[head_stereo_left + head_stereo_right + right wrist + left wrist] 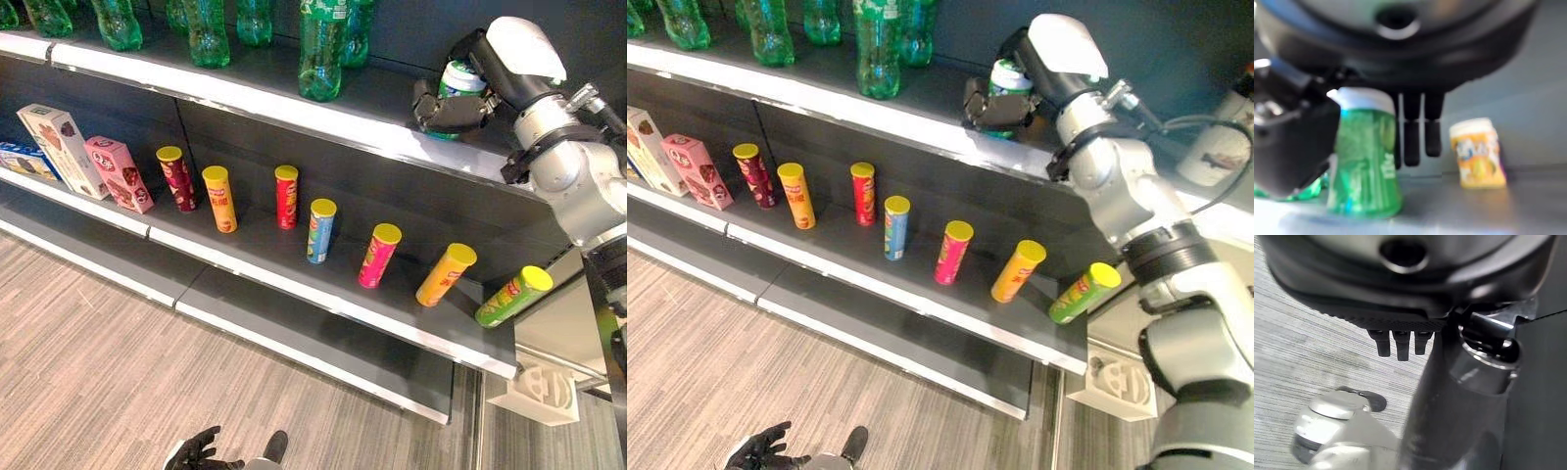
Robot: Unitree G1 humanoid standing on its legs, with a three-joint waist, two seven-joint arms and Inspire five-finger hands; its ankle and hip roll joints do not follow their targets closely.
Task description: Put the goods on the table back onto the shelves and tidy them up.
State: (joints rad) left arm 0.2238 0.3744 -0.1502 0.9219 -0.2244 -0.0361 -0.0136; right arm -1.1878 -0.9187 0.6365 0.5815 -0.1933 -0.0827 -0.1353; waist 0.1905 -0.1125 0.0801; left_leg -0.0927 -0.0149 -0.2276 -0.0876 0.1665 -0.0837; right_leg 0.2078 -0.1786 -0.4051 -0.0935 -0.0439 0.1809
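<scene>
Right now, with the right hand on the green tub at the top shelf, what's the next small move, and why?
Probably keep hold of the green tub and move it right along the top shelf. The green tub looks upright with its base on the top shelf, beside an orange tub, but the hand is still closed on it and moving.

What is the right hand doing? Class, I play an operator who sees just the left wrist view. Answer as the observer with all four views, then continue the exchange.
Observer: The right hand is up at the top shelf, curled round a green container with a white lid.
Operator: Is anything near it there?
Observer: A small orange container stands on the shelf past the fingers, apart from the green one.
Operator: And my left hand?
Observer: The left hand hangs low over the floor, open and holding nothing.
</scene>
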